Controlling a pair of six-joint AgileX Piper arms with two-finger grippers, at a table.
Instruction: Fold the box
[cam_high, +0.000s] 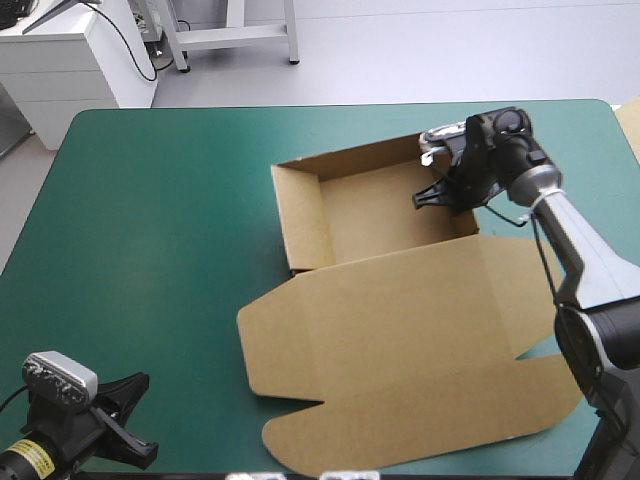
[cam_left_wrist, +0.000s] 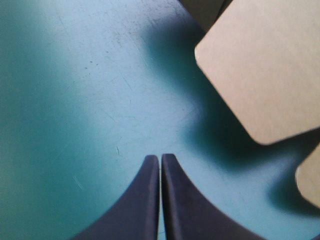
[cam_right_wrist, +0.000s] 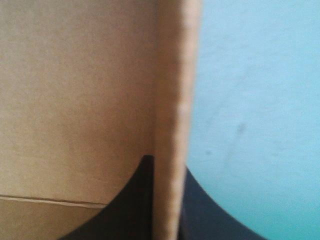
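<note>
Box (cam_high: 390, 300) right of centre on teal-green surface (cam_high: 150, 250): tray walls up at 9, 12, 3 o'clock, lid flat toward 6.
Right hand (cam_high: 437, 191) clamped on 3 o'clock wall; tuck possibly unfinished.
Left hand (cam_left_wrist: 160, 157) closed, empty, at 7 o'clock.

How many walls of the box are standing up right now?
3. The box has its left wall, far wall and right wall raised; the right gripper is shut on the right one. The near side is the lid, lying flat.
</note>
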